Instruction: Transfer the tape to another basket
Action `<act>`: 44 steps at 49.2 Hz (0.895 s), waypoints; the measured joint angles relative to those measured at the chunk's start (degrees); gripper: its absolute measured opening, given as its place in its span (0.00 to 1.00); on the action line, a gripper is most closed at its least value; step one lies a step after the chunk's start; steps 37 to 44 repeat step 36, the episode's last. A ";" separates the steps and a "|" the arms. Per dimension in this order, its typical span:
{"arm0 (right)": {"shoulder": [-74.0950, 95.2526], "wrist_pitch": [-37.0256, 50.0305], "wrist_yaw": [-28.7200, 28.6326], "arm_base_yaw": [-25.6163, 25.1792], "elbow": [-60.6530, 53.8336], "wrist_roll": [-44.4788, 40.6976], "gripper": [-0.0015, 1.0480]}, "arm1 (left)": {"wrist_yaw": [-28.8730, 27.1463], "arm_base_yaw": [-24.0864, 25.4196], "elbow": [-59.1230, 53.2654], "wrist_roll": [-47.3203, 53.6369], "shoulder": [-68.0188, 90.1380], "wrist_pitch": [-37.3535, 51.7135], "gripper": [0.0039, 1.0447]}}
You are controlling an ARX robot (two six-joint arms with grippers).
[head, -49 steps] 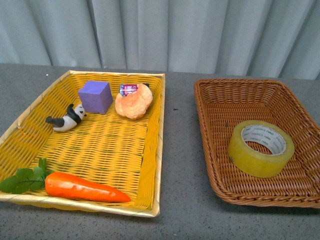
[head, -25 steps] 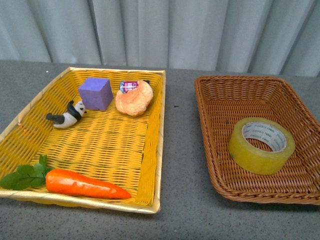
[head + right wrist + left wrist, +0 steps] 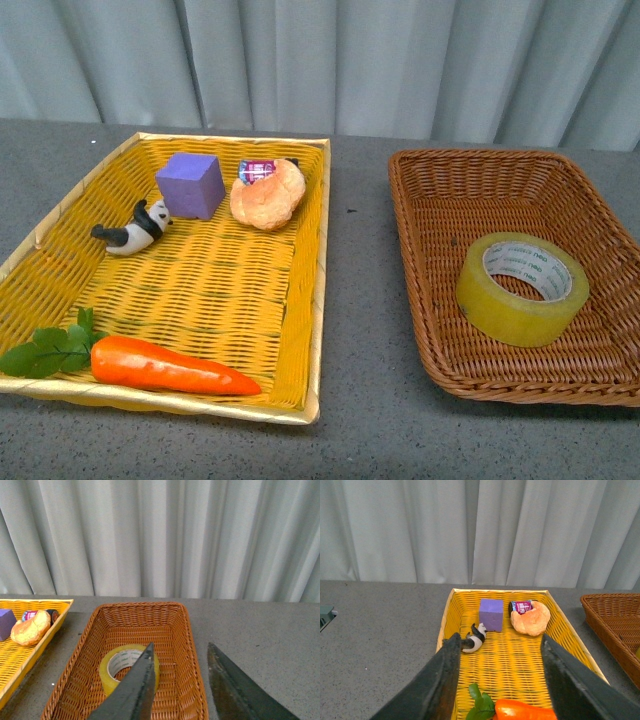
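The tape, a wide yellowish roll with a white printed core, lies in the brown wicker basket on the right. It also shows in the right wrist view, partly behind a finger. My right gripper is open and empty, raised above the basket's near side. My left gripper is open and empty above the yellow woven tray-basket. Neither arm shows in the front view.
The yellow tray-basket on the left holds a purple cube, a bread roll, a small packet, a panda figure and a carrot. Grey tabletop lies between the baskets; a curtain hangs behind.
The front view has shifted slightly, so both baskets sit a little higher in the picture than one second ago. Nothing in the baskets has moved.
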 joint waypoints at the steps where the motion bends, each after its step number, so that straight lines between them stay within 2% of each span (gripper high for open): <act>1: 0.00 0.00 0.00 0.00 0.00 0.00 0.34 | 0.00 0.00 0.00 0.00 0.00 0.00 0.50; 7: 0.00 0.00 0.00 0.00 0.00 0.02 0.54 | 0.00 0.00 0.00 0.02 0.00 0.00 0.70; 13: 0.00 0.00 0.00 0.00 0.00 0.00 0.81 | 0.00 0.00 0.00 0.04 0.00 0.00 0.96; 17: 0.00 0.00 0.00 0.00 0.00 0.04 0.93 | 0.00 0.00 0.00 0.04 0.00 0.00 0.93; 44: 0.00 0.00 0.00 0.00 0.00 0.07 0.91 | 0.00 0.00 0.00 0.04 0.00 0.00 0.94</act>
